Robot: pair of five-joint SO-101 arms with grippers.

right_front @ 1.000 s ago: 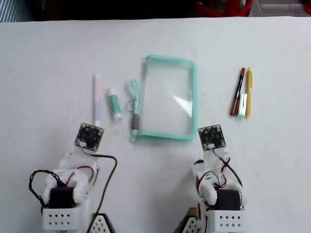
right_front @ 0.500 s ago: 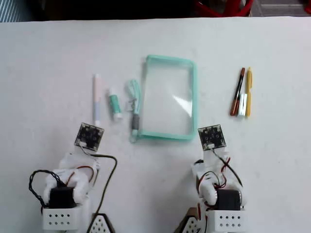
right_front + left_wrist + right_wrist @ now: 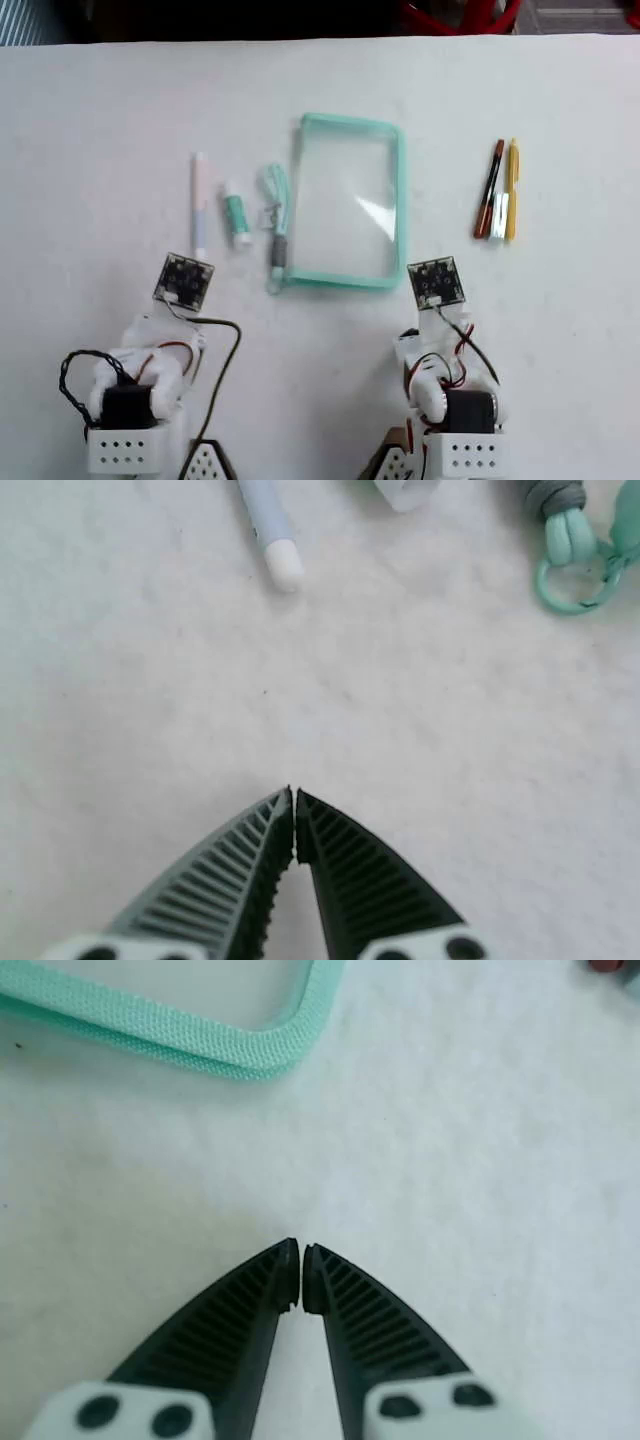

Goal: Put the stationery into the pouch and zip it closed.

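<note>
lab-like workbench, white table (image 3: 90, 110), robot arms (image 3: 130, 395)

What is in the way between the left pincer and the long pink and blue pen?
Nothing visible. Bare white table lies between the shut left pincer and the tip of the long pink and blue pen. The mint green keyring sits aside.

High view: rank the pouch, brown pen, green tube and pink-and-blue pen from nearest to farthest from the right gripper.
1. pouch, just ahead of the right gripper
2. brown pen, out to its right
3. green tube, left of the pouch
4. pink-and-blue pen, farthest left
</note>
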